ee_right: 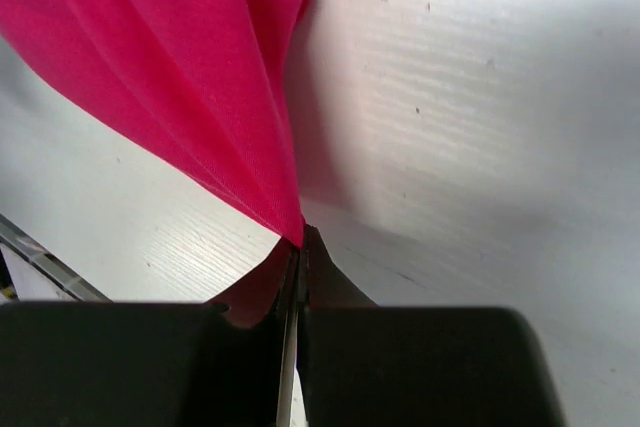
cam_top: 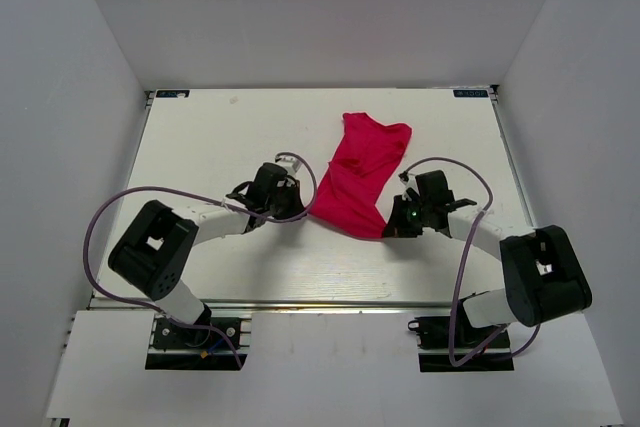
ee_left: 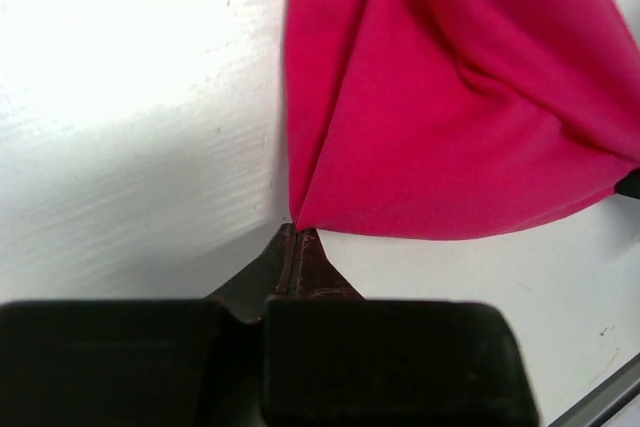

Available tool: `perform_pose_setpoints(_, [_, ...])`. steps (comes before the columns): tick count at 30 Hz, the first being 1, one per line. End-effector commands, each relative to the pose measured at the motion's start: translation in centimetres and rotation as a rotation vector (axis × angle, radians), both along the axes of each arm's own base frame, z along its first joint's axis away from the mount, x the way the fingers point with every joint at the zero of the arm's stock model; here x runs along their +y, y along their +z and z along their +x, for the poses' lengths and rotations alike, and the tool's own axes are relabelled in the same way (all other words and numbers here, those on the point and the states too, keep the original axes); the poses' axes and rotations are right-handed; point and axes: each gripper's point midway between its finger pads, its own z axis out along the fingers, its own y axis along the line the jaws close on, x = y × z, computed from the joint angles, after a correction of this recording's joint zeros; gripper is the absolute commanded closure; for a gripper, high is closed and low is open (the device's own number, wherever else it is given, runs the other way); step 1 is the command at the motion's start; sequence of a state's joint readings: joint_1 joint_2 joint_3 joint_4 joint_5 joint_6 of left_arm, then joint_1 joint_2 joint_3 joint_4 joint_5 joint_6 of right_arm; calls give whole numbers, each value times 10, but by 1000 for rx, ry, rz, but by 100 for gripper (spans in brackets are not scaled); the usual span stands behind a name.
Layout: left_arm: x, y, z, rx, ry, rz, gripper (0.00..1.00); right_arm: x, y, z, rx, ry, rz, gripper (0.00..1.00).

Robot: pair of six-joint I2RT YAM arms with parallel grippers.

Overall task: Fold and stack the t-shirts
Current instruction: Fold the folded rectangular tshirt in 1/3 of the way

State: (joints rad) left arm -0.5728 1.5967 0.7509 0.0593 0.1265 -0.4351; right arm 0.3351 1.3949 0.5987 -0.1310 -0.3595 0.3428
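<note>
A crimson-pink t-shirt (cam_top: 362, 172) lies bunched in a long strip across the middle of the white table, its far end toward the back. My left gripper (cam_top: 303, 212) is shut on the shirt's near left corner; in the left wrist view the cloth (ee_left: 450, 97) fans out from the pinched fingertips (ee_left: 298, 232). My right gripper (cam_top: 390, 229) is shut on the near right corner, and the right wrist view shows the cloth (ee_right: 180, 77) rising from its closed tips (ee_right: 301, 244). The neck tag is hidden.
The white table (cam_top: 220, 137) is walled by grey panels at left, right and back. A metal rail (cam_top: 320, 304) runs along the near edge, with both arm bases bolted below it. Purple cables loop beside each arm.
</note>
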Motion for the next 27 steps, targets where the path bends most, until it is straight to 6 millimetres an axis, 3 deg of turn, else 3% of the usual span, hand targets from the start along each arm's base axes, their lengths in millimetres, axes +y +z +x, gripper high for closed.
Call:
perform_pose_setpoints(1, [10, -2, -6, 6, 23, 15, 100, -10, -5, -12, 23, 17, -45, 100])
perform_pose_setpoints(6, [1, 2, -19, 15, -64, -11, 98, 10, 14, -11, -26, 115, 64, 100])
perform_pose_setpoints(7, [-4, 7, -19, 13, -75, -12, 87, 15, 19, -11, -37, 140, 90, 95])
perform_pose_setpoints(8, [-3, -1, -25, 43, -94, 4, 66, 18, 22, -10, -44, 158, 100, 86])
perform_pose_setpoints(10, [-6, 7, -20, 30, -94, -4, 40, 27, 33, -10, -64, 205, 145, 73])
perform_pose_setpoints(12, [-2, 4, -22, 43, -92, 21, 32, 33, 47, -5, -102, 233, 176, 69])
perform_pose_setpoints(15, [1, 20, -17, 15, -70, 29, 6, 37, 62, 1, -152, 257, 194, 64])
perform_pose_setpoints(17, [-1, 35, -13, -32, -83, 18, 0, 35, 72, 13, -184, 232, 172, 62])
perform_pose_setpoints(21, [-20, 62, 5, -129, -148, -29, 2, 22, 77, 49, -236, 97, 66, 61])
perform_pose_setpoints(24, [-35, 74, 19, -154, -191, -47, 8, 24, 78, 64, -221, 60, 59, 59])
perform_pose_setpoints(27, [-52, 69, 27, -141, -242, -75, 12, 29, 70, 72, -172, 36, 65, 59])
